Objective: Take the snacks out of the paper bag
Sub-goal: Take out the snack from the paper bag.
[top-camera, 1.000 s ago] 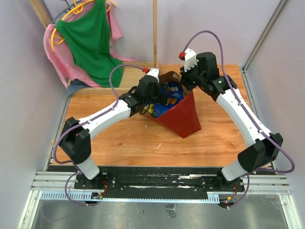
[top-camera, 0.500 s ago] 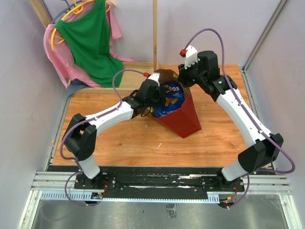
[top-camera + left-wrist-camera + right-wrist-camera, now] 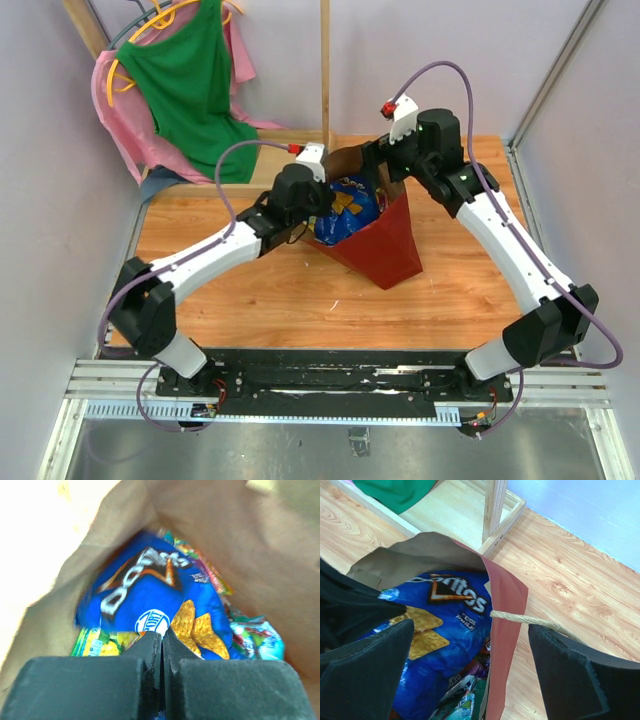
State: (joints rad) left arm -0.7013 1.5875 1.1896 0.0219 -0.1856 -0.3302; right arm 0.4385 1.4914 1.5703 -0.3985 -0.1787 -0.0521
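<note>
**One Doritos bag (image 3: 145,595) pinched**

Left fingers (image 3: 145,652) are closed on its lower edge, inside the one paper bag (image 3: 385,245) standing on the bench (image 3: 250,290). Right fingers (image 3: 365,670) spread wide astride the bag's rim. At least three smaller packets (image 3: 257,637) lie underneath.

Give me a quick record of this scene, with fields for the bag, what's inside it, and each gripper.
paper bag: dark red, on the wooden table, mouth open
inside: blue Doritos bag on top, smaller packets beneath
left gripper: inside the bag's mouth, fingers shut at the Doritos bag's edge
right gripper: fingers wide open, over the bag's rim
</note>
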